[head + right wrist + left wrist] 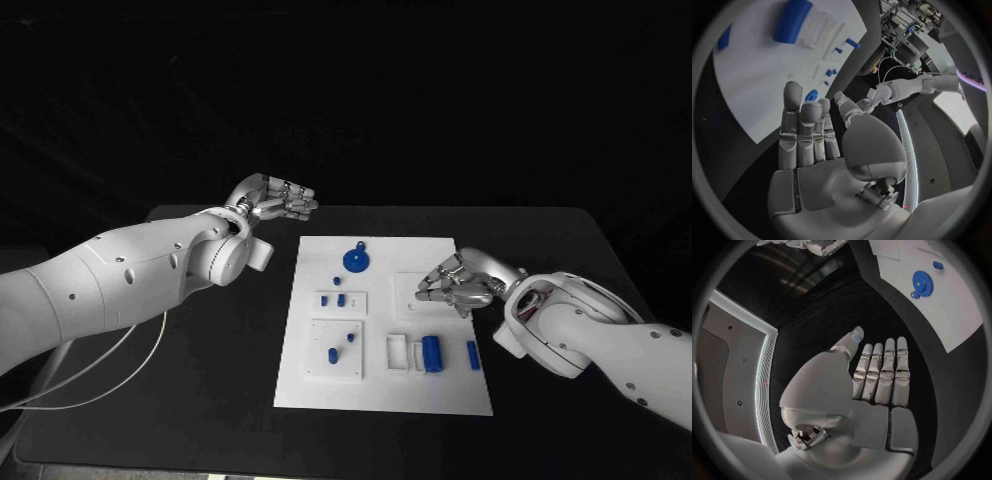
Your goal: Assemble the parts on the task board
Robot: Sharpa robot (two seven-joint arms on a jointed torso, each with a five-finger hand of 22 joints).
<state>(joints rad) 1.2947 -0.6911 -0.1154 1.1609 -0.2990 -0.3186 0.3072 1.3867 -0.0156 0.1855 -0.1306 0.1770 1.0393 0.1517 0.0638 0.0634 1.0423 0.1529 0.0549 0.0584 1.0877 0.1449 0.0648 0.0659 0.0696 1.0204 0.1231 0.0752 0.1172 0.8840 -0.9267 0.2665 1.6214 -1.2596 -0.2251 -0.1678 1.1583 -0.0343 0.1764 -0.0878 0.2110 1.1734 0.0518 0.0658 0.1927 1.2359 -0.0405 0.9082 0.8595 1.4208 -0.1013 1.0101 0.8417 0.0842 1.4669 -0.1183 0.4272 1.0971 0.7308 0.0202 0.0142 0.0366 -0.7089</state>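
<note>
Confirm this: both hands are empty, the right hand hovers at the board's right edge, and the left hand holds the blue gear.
Not quite. The left hand holds nothing; its fingers are empty in the left wrist view. The blue gear lies on the task board, as the head view shows. The right hand is at the board's right edge, empty.

Premises present as a robotics laboratory or test cell. Evidence: a black table (216, 420) against black surroundings, a white task board (387, 395) laid out as a test fixture, loose white cables (87, 385), and racks of wired equipment (907, 22) behind.
</note>
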